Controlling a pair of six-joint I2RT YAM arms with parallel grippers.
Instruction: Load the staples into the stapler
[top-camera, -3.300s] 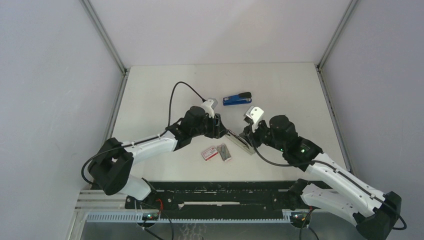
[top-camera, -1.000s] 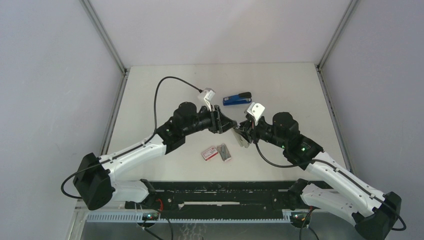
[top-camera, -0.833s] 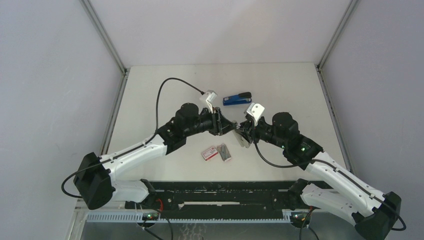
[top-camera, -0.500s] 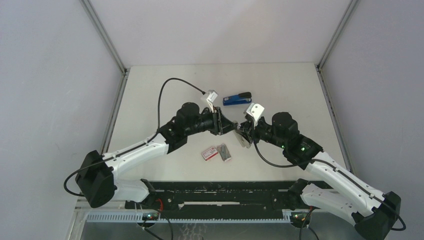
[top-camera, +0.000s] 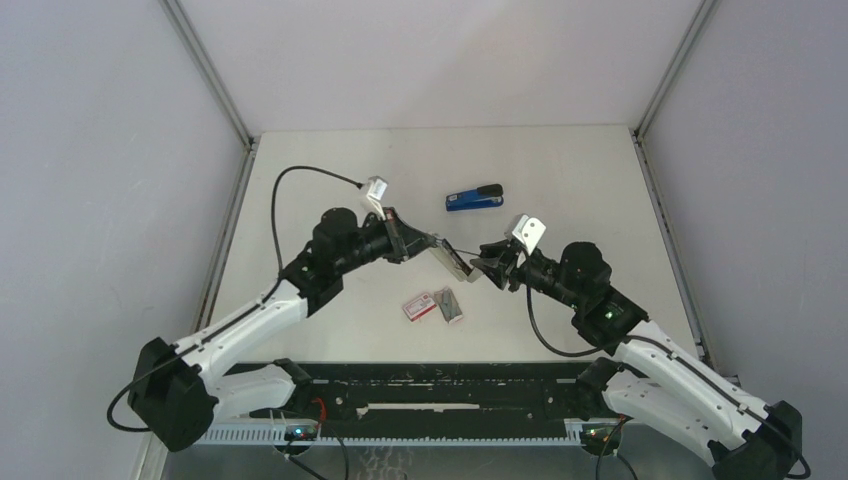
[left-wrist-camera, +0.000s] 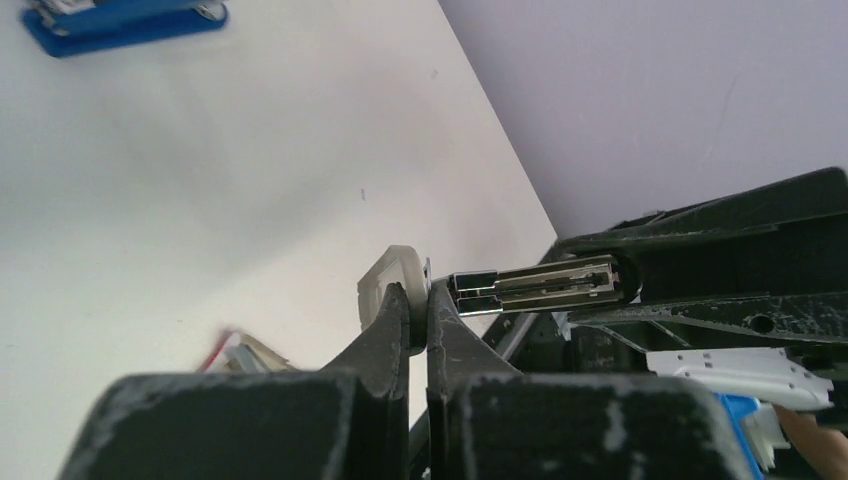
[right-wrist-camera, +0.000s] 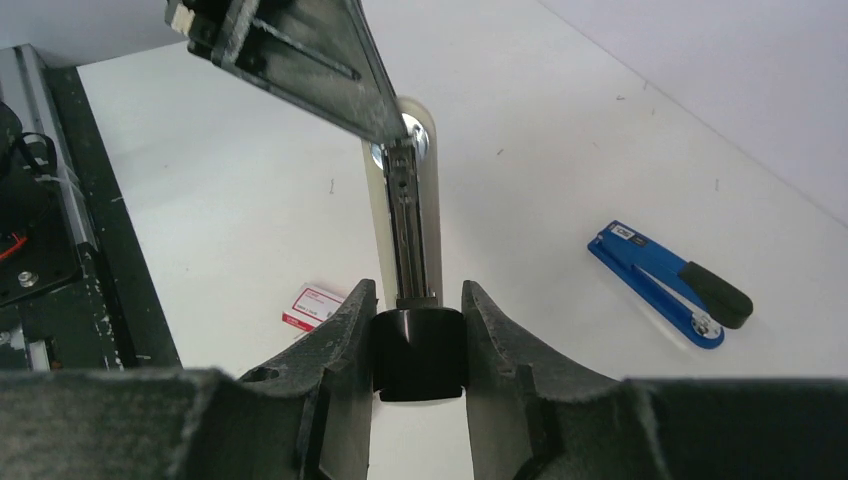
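Left tool (left-wrist-camera: 419, 318), cream stapler (top-camera: 453, 262) farther left

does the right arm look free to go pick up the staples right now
Probably not. The right hand is shut on the black end of the open stapler, held in the air with the left hand clamping its other end. The staples lie uncovered below, but it would have to let go first.

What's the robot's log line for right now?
left gripper: shut on cream stapler | right gripper: shut on its black end | blue stapler: on table | staples: on table
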